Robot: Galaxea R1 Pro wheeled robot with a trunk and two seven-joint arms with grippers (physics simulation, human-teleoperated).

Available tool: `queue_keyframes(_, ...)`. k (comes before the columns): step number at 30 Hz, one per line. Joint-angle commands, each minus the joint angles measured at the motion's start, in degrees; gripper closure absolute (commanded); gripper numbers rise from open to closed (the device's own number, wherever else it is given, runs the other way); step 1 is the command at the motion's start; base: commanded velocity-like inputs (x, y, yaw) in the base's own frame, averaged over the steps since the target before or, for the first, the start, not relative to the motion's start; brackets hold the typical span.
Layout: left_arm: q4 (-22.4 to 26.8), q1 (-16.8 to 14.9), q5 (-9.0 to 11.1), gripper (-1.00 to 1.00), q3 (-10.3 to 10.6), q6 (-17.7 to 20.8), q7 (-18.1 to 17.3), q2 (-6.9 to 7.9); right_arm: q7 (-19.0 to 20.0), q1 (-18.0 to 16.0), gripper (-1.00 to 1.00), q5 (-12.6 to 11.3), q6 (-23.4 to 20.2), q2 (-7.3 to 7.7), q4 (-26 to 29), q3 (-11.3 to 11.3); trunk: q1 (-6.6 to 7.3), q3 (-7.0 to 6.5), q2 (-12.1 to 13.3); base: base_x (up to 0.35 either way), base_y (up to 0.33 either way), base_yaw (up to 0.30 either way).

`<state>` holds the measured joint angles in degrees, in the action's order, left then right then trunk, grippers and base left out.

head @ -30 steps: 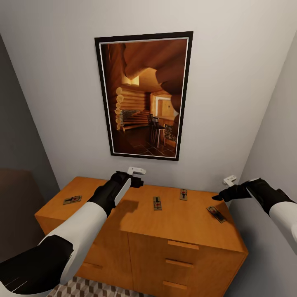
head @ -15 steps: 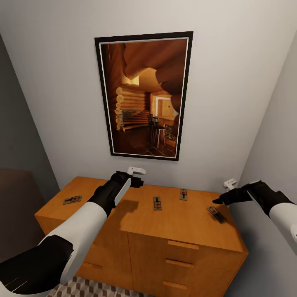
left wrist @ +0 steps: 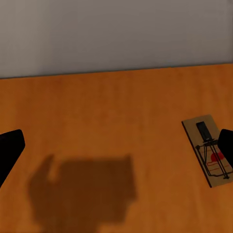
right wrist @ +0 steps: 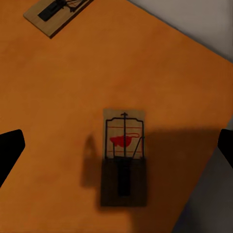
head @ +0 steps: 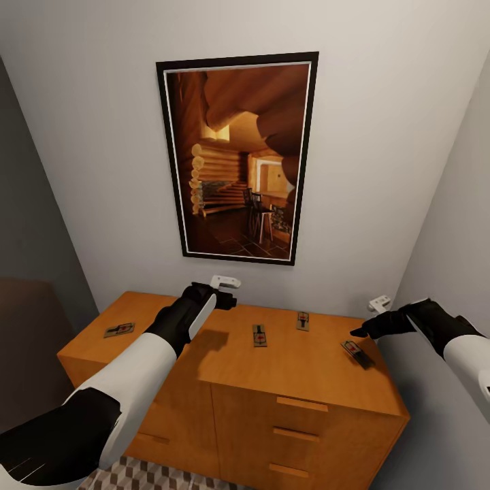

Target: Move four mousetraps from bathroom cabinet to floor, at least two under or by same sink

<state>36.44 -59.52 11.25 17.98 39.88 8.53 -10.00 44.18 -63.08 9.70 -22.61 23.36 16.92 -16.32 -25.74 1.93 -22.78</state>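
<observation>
The orange-brown cabinet (head: 299, 371) carries four mousetraps on its flat top. One mousetrap (head: 119, 330) lies far left, one (head: 259, 335) in the middle, one (head: 303, 320) nearer the wall. The rightmost mousetrap (head: 355, 352) lies near the right edge. My right gripper (head: 359, 331) hovers open just above it. In the right wrist view that trap (right wrist: 124, 155) sits between the dark fingertips (right wrist: 9, 150), and another trap (right wrist: 56, 12) shows beyond. My left gripper (head: 228, 301) hangs open over the back of the top, holding nothing. A mousetrap (left wrist: 208, 150) lies beside one of its fingers (left wrist: 225, 145).
A large framed picture (head: 238, 160) hangs on the wall behind the cabinet. Grey walls close in on both sides, the right one near the cabinet's end. The front has drawers with bar handles (head: 301, 403). A strip of patterned bathroom floor (head: 146, 476) shows below.
My right gripper has dropped slightly and drawn back a little over the rightmost mousetrap. The left arm and all four traps have stayed put.
</observation>
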Motion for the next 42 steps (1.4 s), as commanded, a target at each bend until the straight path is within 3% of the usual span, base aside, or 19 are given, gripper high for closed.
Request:
queue_keyframes(1,0.0,-0.1,0.6,-1.0,0.1,0.2,0.5,0.0,0.3,0.0,-1.0,0.5,-0.2,0.02,0.1,0.2,-0.04,0.14,-0.1,0.0,0.0,0.0)
queue_keyframes(15,0.0,-0.1,0.6,-1.0,0.2,0.2,0.5,0.0,-0.3,0.0,-1.0,0.6,-0.2,-0.02,-1.4,0.0,-0.04,0.14,-0.1,0.0,0.0,0.0)
queue_keyframes(29,-0.2,-0.1,0.6,-1.0,0.2,0.2,0.5,0.0,-6.2,0.0,-1.0,0.8,-0.2,-3.39,-3.8,-0.1,-0.04,0.14,-0.1,0.0,0.0,0.0)
queue_keyframes(42,-0.2,-0.1,0.6,-1.0,0.2,0.2,0.5,0.0,-6.5,0.0,-1.0,0.8,-0.1,-3.67,-4.9,-0.3,-0.04,0.14,-0.1,0.0,0.0,0.0)
